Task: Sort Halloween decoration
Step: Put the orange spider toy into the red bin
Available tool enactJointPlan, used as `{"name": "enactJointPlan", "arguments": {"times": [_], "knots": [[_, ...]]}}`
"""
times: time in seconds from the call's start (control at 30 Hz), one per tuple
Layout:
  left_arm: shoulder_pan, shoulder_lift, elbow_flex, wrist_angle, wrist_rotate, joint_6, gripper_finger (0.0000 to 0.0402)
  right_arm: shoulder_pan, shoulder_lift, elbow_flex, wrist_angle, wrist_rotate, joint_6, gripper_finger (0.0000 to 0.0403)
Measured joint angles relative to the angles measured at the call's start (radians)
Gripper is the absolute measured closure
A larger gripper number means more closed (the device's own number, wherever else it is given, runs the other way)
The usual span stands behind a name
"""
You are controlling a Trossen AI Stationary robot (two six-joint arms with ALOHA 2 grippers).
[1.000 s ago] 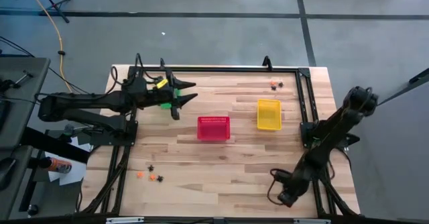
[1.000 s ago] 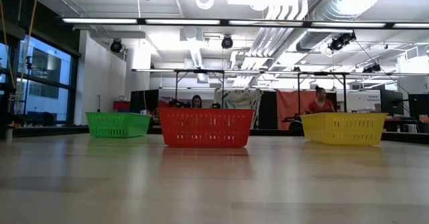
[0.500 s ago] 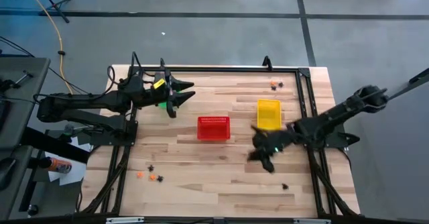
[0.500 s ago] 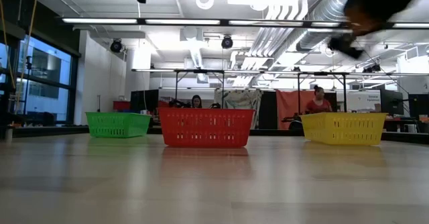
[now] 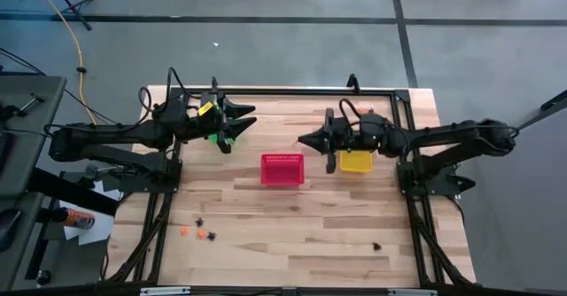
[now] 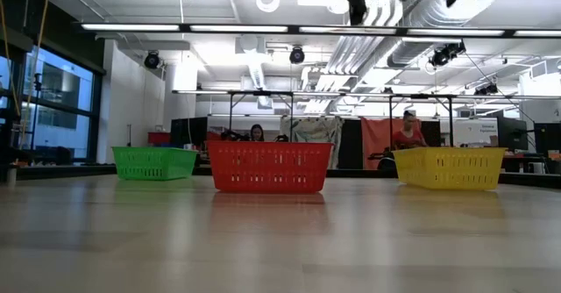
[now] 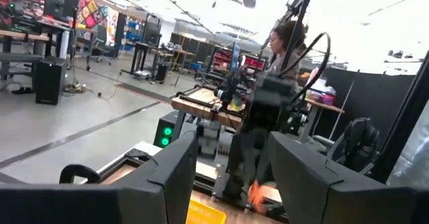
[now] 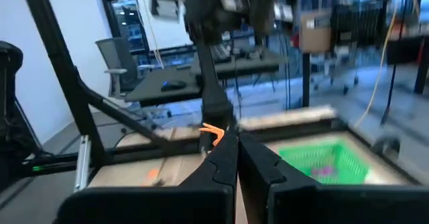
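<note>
Presently being catalogued, largest first: wooden table, carrying everything listed below; left arm, being held high over the far left of the table, its left gripper standing released, fingers apart with nothing between them, above the green basket; right arm, being stretched across from the right side, its right gripper clenched, fingertips pressed together between the red basket and the yellow basket; whether a trinket is being pinched there cannot be told, though a small orange shape is showing at the tips in the right wrist view.

Baskets, three, being kept in a row across the far half: green, red, yellow.

Halloween decoration, smallest items, lying scattered: a cluster of orange and black pieces near the front left edge; one dark piece at the front right; a pair at the far edge beyond the yellow basket; purple bits appear inside the green basket in the right wrist view.

Handling note, offered as judgement: a colour should be confirmed before any release; the gripper is best centred over the chosen basket and lowered inside its rim, since pieces this light may bounce out.
</note>
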Motion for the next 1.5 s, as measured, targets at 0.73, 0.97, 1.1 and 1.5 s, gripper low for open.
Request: {"name": "enactJointPlan", "arguments": {"times": [0.73,0.97,1.1,1.5], "knots": [[-0.001,0.000,0.000,-0.240,0.106,0.176,0.0229,-0.006,0.052,0.180,-0.181,-0.002,-0.154,0.0403],[0.000,0.000,0.000,-0.240,0.106,0.176,0.0229,-0.006,0.052,0.180,-0.182,-0.002,-0.125,0.0403],[0.000,0.000,0.000,-0.239,0.105,0.176,0.0229,-0.006,0.052,0.180,-0.184,-0.003,-0.124,0.0403],[0.017,-0.044,0.071,-0.126,0.097,0.179,0.0229,0.001,0.314,0.473,-0.610,-0.003,-0.158,0.0403]]}}
